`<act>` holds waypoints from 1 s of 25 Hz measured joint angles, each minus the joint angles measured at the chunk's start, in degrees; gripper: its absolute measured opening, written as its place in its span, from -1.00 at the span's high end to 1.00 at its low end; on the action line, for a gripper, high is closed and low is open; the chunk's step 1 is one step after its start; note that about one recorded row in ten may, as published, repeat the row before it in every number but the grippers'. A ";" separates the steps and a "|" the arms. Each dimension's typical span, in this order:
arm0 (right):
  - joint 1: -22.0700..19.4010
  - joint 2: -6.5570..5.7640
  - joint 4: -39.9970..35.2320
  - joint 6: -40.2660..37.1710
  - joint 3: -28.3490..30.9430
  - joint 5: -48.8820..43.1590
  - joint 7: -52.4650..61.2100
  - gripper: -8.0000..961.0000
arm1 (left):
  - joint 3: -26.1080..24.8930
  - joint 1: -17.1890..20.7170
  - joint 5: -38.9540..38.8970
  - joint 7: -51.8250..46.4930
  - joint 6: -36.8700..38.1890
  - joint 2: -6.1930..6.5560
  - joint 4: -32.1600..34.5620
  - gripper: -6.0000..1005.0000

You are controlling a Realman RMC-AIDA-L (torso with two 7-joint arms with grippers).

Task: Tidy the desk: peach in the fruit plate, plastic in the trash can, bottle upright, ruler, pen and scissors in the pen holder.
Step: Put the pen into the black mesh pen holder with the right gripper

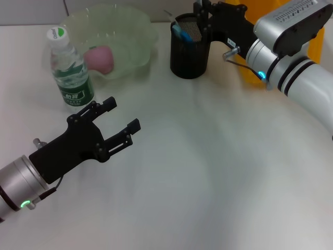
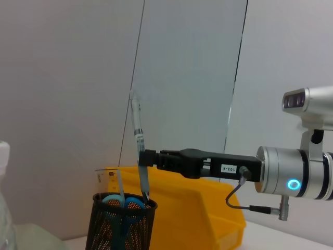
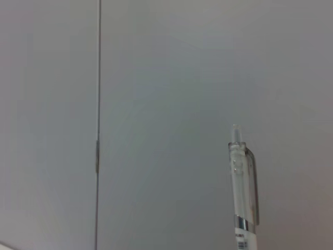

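Observation:
My right gripper (image 1: 202,20) hovers over the black mesh pen holder (image 1: 190,52), shut on a clear pen (image 2: 138,136). The pen stands nearly upright with its lower end inside the pen holder (image 2: 122,224). The same pen (image 3: 242,192) shows in the right wrist view. Blue scissors handles (image 2: 115,200) and a thin clear strip that may be the ruler (image 2: 120,183) stick out of the holder. A pink peach (image 1: 100,57) lies in the translucent green fruit plate (image 1: 136,27). The bottle (image 1: 70,70) stands upright left of the plate. My left gripper (image 1: 124,113) hangs open near the bottle, holding nothing. The plastic bottle is in view.
A yellow bin (image 2: 208,213) stands right of the pen holder, partly hidden by my right arm in the head view. The white tabletop (image 1: 208,172) spreads across the front and right.

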 joint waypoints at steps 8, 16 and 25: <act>0.64 0.00 -0.14 -0.83 -0.54 -0.01 2.27 0.72 | 0.04 0.01 0.00 0.15 0.00 -0.10 -0.06 -0.60; 0.67 0.00 0.06 -0.87 -0.53 -0.10 2.63 0.72 | 0.05 -0.15 -0.03 0.16 0.01 -0.18 -0.21 -0.60; 0.78 0.00 0.10 -0.87 -0.60 -0.31 5.34 0.72 | 0.05 -0.22 -0.04 0.05 0.01 -0.18 -0.09 -0.60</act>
